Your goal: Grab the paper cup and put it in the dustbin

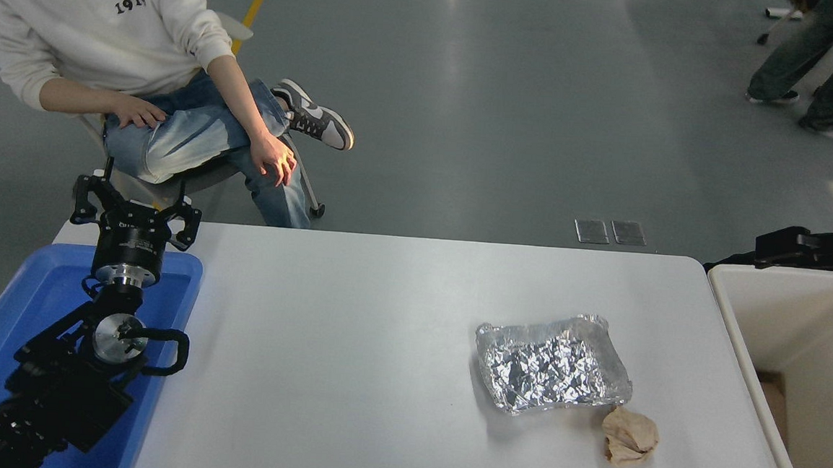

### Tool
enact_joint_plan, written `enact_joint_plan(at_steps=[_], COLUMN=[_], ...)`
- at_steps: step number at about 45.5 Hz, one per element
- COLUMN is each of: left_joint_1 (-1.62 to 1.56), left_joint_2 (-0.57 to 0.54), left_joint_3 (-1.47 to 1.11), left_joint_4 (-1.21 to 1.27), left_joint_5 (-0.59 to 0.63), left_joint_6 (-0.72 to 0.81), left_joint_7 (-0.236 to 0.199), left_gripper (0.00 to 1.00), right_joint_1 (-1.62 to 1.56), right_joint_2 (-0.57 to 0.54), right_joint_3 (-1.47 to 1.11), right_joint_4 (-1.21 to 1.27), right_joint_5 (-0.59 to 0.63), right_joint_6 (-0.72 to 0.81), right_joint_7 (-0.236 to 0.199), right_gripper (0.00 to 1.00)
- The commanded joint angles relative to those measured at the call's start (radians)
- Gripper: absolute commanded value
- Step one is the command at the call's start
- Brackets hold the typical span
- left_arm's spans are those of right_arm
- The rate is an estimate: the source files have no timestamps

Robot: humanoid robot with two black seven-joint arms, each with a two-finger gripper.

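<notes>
The paper cup is out of view. The cream-white dustbin (pixel 805 326) stands past the table's right edge, cut off by the picture's right side. My right gripper (pixel 784 249) is a black shape just beyond the bin's far rim at the right edge, with nothing seen in it; whether it is open or shut does not show. My left gripper (pixel 136 202) is parked at the lower left, above the far end of a blue bin, open and holding nothing.
A crumpled silver foil tray (pixel 552 364) lies right of the table's middle, with a brown paper ball (pixel 629 436) at its near right corner. The blue bin (pixel 18 311) sits at the table's left. A person sits beyond the far left corner; others stand at the top right.
</notes>
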Motion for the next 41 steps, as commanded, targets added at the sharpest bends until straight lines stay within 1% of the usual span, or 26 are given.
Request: enact_joint_plan(at_steps=[1,3,11,15,19,26,32,41], left_joint_1=[0.000,0.000,0.000,0.000,0.000,0.000,0.000,0.000], left_joint_2=[0.000,0.000,0.000,0.000,0.000,0.000,0.000,0.000], left_joint_3=[-0.001,-0.001,-0.001,-0.001,-0.001,-0.001,-0.001,-0.001], left_joint_4=[0.001,0.001,-0.001,-0.001,-0.001,0.001,-0.001,0.001], left_joint_5=[-0.002,-0.002,-0.002,-0.002,-0.002,-0.002,-0.002,-0.003], left_joint_6=[0.002,0.002,0.002,0.002,0.002,0.002,0.002,0.002], left_joint_7=[0.000,-0.002,-0.002,-0.002,-0.002,-0.002,-0.002,-0.002], left_gripper=[0.99,0.99,0.99,0.99,0.99,0.99,0.99,0.99], right_joint_1=[0.127,0.129,0.126,0.130,0.158,0.204,0.311,0.353], right_joint_2=[0.111,0.127,0.197,0.214,0.217,0.219,0.219,0.234], right_joint_3=[0.051,0.050,0.019,-0.008,-0.034,-0.094,-0.180,-0.186], right_joint_4=[0.142,0.141,0.119,0.118,0.119,0.131,0.199,0.225], right_joint_5=[0.235,0.255,0.272,0.319,0.351,0.351,0.351,0.365], right_joint_6=[0.183,0.183,0.179,0.182,0.183,0.185,0.183,0.183], right_joint_7=[-0.003,-0.006,-0.011,-0.012,-0.012,-0.011,-0.011,-0.009], right_gripper=[1.00,1.00,1.00,1.00,1.00,1.00,1.00,1.00])
